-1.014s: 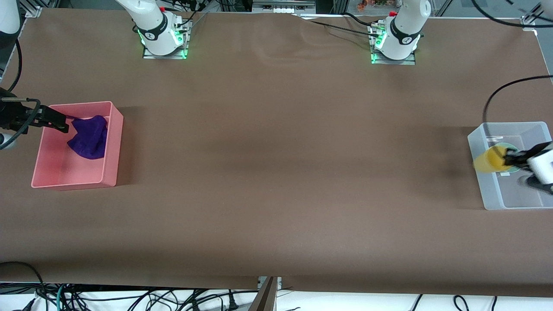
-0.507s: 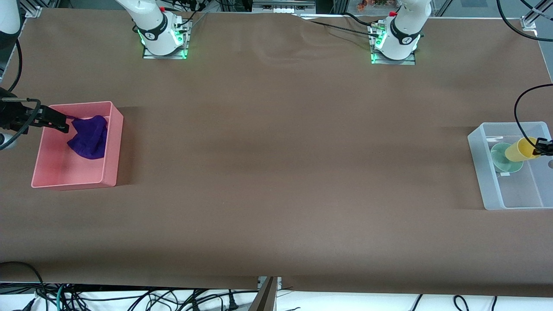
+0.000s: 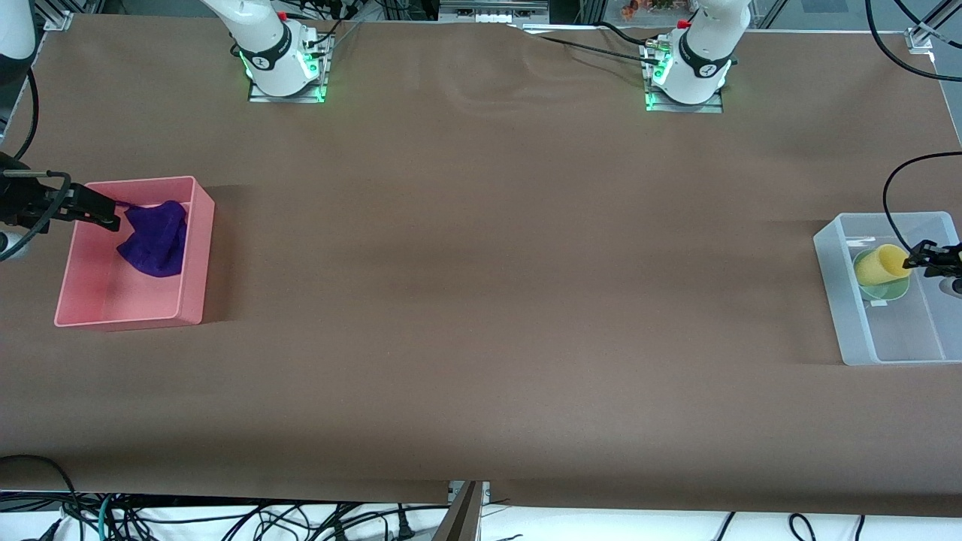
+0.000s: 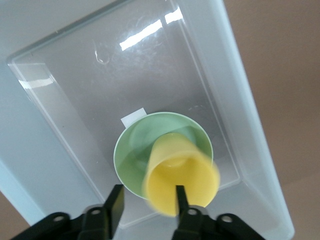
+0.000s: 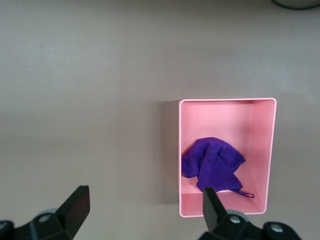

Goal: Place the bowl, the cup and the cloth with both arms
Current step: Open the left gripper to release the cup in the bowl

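Observation:
The yellow cup (image 3: 881,265) lies tilted in the mint-green bowl (image 3: 892,292) inside a clear plastic bin (image 3: 829,259) at the left arm's end of the table. My left gripper (image 3: 915,261) is open just beside the cup's mouth. In the left wrist view the blurred cup (image 4: 182,182) rests on the bowl (image 4: 131,150), one finger in front of its mouth, the other clear of it. The purple cloth (image 3: 154,239) lies in a pink bin (image 3: 197,255). My right gripper (image 3: 105,214) hangs open and empty over that bin's edge. The cloth also shows in the right wrist view (image 5: 212,162).
Brown table cover throughout. The two arm bases (image 3: 282,64) (image 3: 688,71) stand along the table's edge farthest from the front camera. A black cable (image 3: 890,199) loops over the clear bin. The pink bin shows in the right wrist view (image 5: 260,150).
My left gripper carried the cup over the clear bin, came down and opened. The cup now lies in the bowl. The right arm has not moved.

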`<state>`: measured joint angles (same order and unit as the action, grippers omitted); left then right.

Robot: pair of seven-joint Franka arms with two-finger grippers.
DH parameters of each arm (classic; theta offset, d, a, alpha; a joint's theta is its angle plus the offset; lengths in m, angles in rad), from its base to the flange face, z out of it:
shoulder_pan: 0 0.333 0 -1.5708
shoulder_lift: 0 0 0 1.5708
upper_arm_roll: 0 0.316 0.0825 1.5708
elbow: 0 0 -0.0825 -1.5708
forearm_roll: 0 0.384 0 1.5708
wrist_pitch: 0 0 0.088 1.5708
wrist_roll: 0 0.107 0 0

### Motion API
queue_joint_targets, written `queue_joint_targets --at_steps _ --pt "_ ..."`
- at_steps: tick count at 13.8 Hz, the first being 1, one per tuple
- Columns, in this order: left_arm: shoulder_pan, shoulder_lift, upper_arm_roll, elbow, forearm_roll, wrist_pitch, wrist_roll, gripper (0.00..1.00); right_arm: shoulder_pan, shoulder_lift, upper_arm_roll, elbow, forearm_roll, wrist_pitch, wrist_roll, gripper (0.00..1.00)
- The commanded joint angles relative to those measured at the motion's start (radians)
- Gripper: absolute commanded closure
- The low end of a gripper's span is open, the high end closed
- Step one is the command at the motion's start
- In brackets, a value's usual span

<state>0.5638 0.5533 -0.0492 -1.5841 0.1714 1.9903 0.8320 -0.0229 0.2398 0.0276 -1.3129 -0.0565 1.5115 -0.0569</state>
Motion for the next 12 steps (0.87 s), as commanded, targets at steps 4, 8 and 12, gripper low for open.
queue_joint_targets --at_steps 4,8,12 --pt "-0.024 -0.141 -0.188 0.087 -0.02 -0.243 -0.119 0.0 -0.005 -0.005 0.005 0.003 -0.005 -0.01 -0.009 0.0" --pt "-0.057 -0.151 -0.349 0.213 -0.003 -0.493 -0.452 0.0 -0.005 -0.005 0.005 0.003 -0.005 -0.01 -0.009 0.0" --pt "-0.229 -0.281 -0.322 0.187 -0.009 -0.564 -0.599 0.0 -0.006 -0.005 0.003 0.003 -0.005 -0.01 -0.011 0.0"
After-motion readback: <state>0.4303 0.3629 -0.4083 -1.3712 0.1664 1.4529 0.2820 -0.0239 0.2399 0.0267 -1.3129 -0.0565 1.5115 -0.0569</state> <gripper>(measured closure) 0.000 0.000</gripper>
